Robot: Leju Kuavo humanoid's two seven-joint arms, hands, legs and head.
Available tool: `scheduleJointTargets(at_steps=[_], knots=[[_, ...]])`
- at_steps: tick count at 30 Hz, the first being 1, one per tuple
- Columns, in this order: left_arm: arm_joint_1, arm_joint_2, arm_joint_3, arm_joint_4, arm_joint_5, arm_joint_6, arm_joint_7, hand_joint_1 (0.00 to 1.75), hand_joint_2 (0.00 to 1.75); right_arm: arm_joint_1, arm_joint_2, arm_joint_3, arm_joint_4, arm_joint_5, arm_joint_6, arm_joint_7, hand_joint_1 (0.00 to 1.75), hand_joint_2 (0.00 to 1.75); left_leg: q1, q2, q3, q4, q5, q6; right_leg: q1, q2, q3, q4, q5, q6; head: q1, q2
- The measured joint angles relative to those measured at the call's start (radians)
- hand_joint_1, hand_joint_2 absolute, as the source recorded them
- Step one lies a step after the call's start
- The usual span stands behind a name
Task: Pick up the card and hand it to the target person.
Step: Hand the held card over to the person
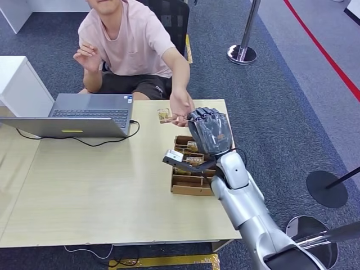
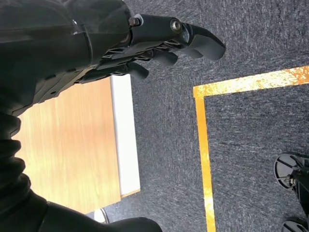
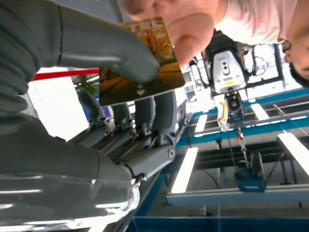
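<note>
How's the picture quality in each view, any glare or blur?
Head view: even light, sharp, the card small. Right wrist view: bright blown-out background, the person's hand close and blurred, the card readable under the thumb. Left wrist view: left hand dark, carpet crisp.

Even, bright indoor light falls from overhead across the table [image 1: 106, 191], leaving only soft, short shadows under the laptop [image 1: 80, 115] and the right hand [image 1: 210, 130]. A pale sheen lies on the tabletop's near left corner. Up close at the right wrist, the background beyond the fingers [image 3: 146, 116] is washed out white, the ceiling lights [image 3: 186, 169] glare in long strips, and the thumb and the person's hand [image 3: 175, 19] are soft with blur. The left hand [image 2: 109, 43] is dark and underexposed; the carpet [image 2: 247, 145] past its fingertips looks grainy.
</note>
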Motion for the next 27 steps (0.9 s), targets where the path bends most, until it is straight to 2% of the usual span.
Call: scheduleJointTargets(at_steps=[5,9,11,15,22,27], knots=[[0.0,0.0,0.0,0.0,-0.001,-0.006,0.006,0.0,1.75,-0.049,0.039,-0.03,0.102,0.04,0.0,0.046,1.38,1.75,0.0,0.0,0.0,0.0,0.0,0.0,0.0,0.0,0.0,0.0,0.0,0.0,0.0,0.0],[0.0,0.0,-0.001,0.0,-0.011,-0.013,0.005,0.0,1.75,-0.087,0.051,-0.036,0.171,0.061,-0.001,0.082,0.0,1.75,0.0,0.0,0.0,0.0,0.0,0.0,0.0,0.0,0.0,0.0,0.0,0.0,0.0,0.0],[0.0,0.0,-0.002,0.0,-0.016,-0.018,0.004,0.0,1.75,-0.101,0.053,-0.037,0.202,0.064,-0.001,0.092,0.0,1.75,0.0,0.0,0.0,0.0,0.001,0.0,0.0,0.0,0.0,0.0,0.0,0.0,0.0,0.0],[0.0,0.001,-0.01,0.0,-0.014,-0.013,-0.003,0.0,0.0,-0.125,0.054,-0.037,0.244,0.063,-0.001,0.101,0.0,1.75,0.0,0.0,0.0,0.0,0.001,0.0,0.0,0.0,0.0,0.0,0.001,-0.001,0.0,0.0],[0.0,0.001,-0.01,0.0,-0.01,-0.007,-0.003,0.0,0.0,-0.142,0.054,-0.037,0.278,0.047,-0.001,0.108,0.0,1.75,0.0,0.0,0.0,0.0,0.001,0.0,0.0,0.0,0.0,0.0,0.001,-0.001,0.0,0.0],[0.0,0.001,-0.01,0.0,-0.005,-0.002,0.003,0.0,0.0,-0.173,0.053,-0.064,0.32,-0.051,-0.001,0.092,0.0,1.75,0.0,0.0,0.0,0.0,0.001,0.0,0.0,0.0,-0.001,0.0,0.001,0.0,0.0,0.0]])
